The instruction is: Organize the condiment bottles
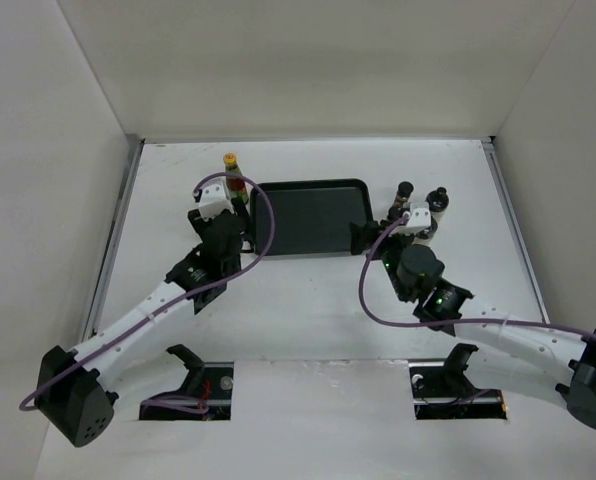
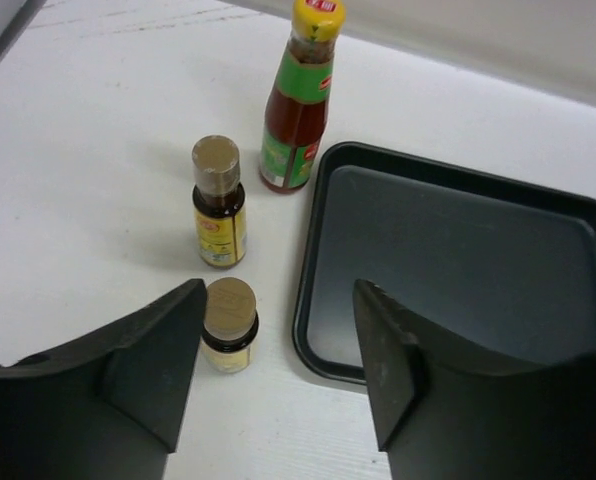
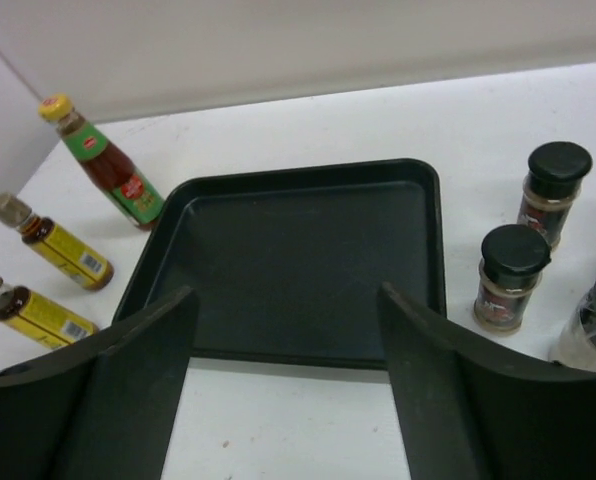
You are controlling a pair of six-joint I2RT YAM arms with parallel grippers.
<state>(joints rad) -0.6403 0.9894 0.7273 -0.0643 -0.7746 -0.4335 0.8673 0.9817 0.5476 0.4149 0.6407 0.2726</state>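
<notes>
The flat black tray (image 3: 298, 172) has a raised rim and rounded corners. All 7 condiment bottles stand upright outside it, on the white table (image 1: 308, 300).

Left of the tray are the green-and-red bottle (image 2: 300, 110) with its yellow cap, the far amber bottle (image 2: 219, 205) and the near amber bottle (image 2: 228, 325), both yellow-labelled.

Right of the tray are the far brown bottle (image 3: 553, 195) and the near brown bottle (image 3: 508, 275), both dark-capped, then the two pale-bodied bottles (image 3: 586, 345).

The left gripper (image 2: 278, 300) is spread wide and grips nothing; the near amber bottle sits just beside 1 finger. The right gripper (image 3: 286, 298) is also wide and holds nothing, above the tray's near edge.
</notes>
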